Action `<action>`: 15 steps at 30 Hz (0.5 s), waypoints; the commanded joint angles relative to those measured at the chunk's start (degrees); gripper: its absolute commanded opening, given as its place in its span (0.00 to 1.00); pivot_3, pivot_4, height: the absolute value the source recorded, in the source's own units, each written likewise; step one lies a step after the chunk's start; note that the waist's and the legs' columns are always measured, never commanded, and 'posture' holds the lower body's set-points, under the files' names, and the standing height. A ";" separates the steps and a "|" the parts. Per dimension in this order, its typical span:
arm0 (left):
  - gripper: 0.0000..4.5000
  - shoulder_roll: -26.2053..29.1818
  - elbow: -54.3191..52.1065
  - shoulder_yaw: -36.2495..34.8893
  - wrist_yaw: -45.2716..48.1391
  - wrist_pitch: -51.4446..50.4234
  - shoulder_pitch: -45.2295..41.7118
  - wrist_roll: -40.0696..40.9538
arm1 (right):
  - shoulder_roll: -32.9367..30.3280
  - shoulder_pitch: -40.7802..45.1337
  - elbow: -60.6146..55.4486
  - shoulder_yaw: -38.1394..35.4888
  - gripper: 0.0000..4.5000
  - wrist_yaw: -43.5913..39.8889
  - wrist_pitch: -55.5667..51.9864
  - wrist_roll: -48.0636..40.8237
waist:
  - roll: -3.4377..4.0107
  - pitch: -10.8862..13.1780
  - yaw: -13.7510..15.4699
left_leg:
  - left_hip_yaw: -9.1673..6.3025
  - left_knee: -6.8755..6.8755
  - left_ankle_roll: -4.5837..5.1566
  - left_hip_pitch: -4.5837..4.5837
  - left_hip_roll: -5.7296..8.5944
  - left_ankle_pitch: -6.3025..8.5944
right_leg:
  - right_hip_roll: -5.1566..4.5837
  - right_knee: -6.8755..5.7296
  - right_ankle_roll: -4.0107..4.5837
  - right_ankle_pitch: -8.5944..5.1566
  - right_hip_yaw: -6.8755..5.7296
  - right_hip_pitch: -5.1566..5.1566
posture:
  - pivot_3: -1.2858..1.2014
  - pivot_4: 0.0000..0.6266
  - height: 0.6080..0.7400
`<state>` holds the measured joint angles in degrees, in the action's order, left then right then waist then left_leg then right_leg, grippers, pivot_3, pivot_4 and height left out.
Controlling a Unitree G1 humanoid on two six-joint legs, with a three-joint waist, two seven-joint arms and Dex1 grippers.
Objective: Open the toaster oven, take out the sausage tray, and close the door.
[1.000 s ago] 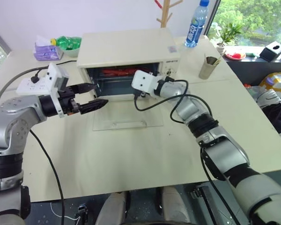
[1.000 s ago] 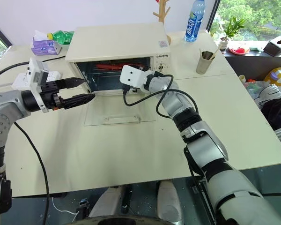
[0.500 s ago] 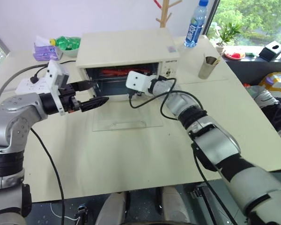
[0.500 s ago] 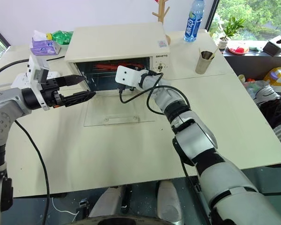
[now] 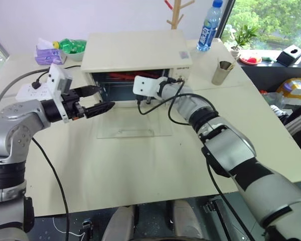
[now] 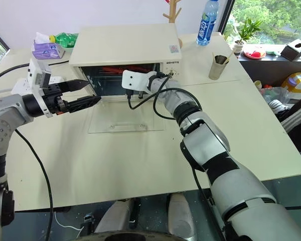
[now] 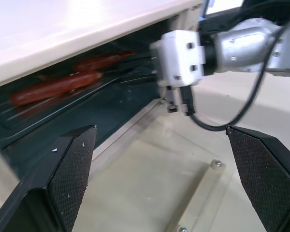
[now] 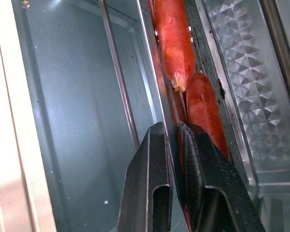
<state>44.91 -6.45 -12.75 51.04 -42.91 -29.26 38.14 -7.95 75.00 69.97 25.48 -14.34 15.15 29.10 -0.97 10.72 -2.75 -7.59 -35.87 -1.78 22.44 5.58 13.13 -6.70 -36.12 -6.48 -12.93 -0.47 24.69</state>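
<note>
The cream toaster oven point(image 5: 138, 47) stands at the back of the table, and its glass door point(image 5: 135, 125) lies flat and open in front of it. Inside, red sausages point(image 8: 174, 43) lie on the silver sausage tray point(image 8: 232, 72). My right gripper point(image 8: 173, 126) reaches into the oven's mouth and is shut on the tray's front rim, one finger on each side of it. From the head camera, the right wrist's white camera box point(image 5: 145, 85) hides those fingers. My left gripper point(image 5: 105, 97) hovers open at the left end of the opening, touching nothing.
A white power strip point(image 5: 32, 90), a tissue pack point(image 5: 49, 55) and a green bottle point(image 5: 72, 45) sit at the far left. A water bottle point(image 5: 210, 25) and a metal cup point(image 5: 222, 72) stand right of the oven. A black cable point(image 5: 155, 108) hangs above the door.
My right gripper has moved left along the oven's opening and closed its fingers on the tray's rim. The left gripper has stayed where it was, still open.
</note>
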 commanded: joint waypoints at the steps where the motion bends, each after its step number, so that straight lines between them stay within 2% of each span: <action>1: 1.00 0.00 1.95 -1.62 0.14 1.96 -2.33 -0.05 | 0.31 -0.49 -0.99 -1.73 0.02 1.27 1.02 -1.31 | 0.00 0.00 0.00 | 0.00 0.00 0.00 0.00 0.00 0.00 | 0.00 0.00 0.00 0.00 0.00 0.00 | 0.52 0.24 1.00; 6: 1.00 0.21 7.74 0.66 2.70 3.83 -5.24 -1.77 | 0.23 -0.78 -2.17 -1.68 0.02 1.56 1.60 -1.17 | -0.01 0.00 0.01 | 0.01 0.00 -0.02 0.00 -0.01 -0.01 | 0.01 -0.01 0.01 0.01 0.00 0.00 | 0.52 0.24 1.00; 15: 1.00 1.35 25.38 8.75 15.17 10.35 -16.09 -9.41 | -0.09 -0.60 -4.58 -1.34 0.02 1.85 2.55 0.01 | -0.01 0.00 -0.17 | 0.04 0.02 -0.05 -0.01 -0.01 -0.03 | 0.04 -0.01 0.02 0.01 0.00 0.03 | 0.52 0.24 1.00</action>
<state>45.12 17.18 -4.20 64.09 -34.68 -43.09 30.25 -8.29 74.07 68.35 25.48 -13.85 15.99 30.48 -0.98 10.72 -2.92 -7.55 -35.85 -1.84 22.44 5.57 13.09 -6.66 -36.14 -6.46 -12.92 -0.48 24.72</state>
